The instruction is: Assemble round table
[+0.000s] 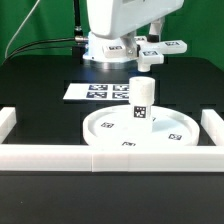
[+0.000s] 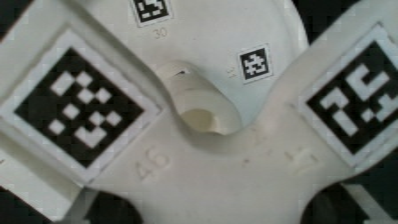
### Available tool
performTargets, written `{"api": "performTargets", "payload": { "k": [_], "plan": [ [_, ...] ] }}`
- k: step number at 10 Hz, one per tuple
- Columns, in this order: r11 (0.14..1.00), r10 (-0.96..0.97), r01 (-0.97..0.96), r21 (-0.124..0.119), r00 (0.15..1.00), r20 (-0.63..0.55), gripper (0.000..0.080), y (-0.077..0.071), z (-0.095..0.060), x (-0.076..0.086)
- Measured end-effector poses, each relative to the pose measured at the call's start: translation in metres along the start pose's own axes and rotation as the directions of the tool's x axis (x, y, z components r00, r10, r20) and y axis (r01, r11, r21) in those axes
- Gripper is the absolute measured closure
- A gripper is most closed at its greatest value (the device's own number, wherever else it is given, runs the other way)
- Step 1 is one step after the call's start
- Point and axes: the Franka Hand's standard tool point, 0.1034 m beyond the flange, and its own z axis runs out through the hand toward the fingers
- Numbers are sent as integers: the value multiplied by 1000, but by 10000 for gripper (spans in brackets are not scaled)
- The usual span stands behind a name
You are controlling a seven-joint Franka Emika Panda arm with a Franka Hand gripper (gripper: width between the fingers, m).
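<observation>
The pincer (image 1: pixel 152 41) hangs over the round disc, just above the post. It is clenched on the cross-shaped foot piece (image 1: pixel 158 48), which it holds clear of the surface. That is my reading: the fingers themselves are only partly in view, but the piece sits right under the hand with nothing else bearing it.

In the wrist view the foot piece (image 2: pixel 214 160) fills the frame, its flat arms carrying big square tags, and the top of the post shows beyond it. It looks like light, rigid white plastic, smooth and probably a bit slippery. One flat arm pinched across its thickness seems the sensible hold.

Toward the edge opposite the arm's base, about midway along it, the round disc (image 1: pixel 108 136) lies flat. The post (image 1: pixel 141 98) stands upright on it, just below the carried piece. Standing that tall, the post could be knocked sideways if the foot comes down off-centre.

Between the disc and the arm's base lies the marker board (image 1: pixel 100 92). White border rails (image 1: pixel 60 155) run along that opposite edge and up both side edges. The worktop is matt black, with a green curtain (image 1: pixel 30 25) behind the arm
</observation>
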Motion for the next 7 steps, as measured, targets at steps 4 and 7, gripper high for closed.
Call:
{"api": "performTargets", "payload": {
  "k": [4,7],
  "plan": [
    [999,-22,21,-31,1000,-20,357,4,5,-2],
    [998,-45,44,-37,999,-21,357,9,11,1]
  ]
}}
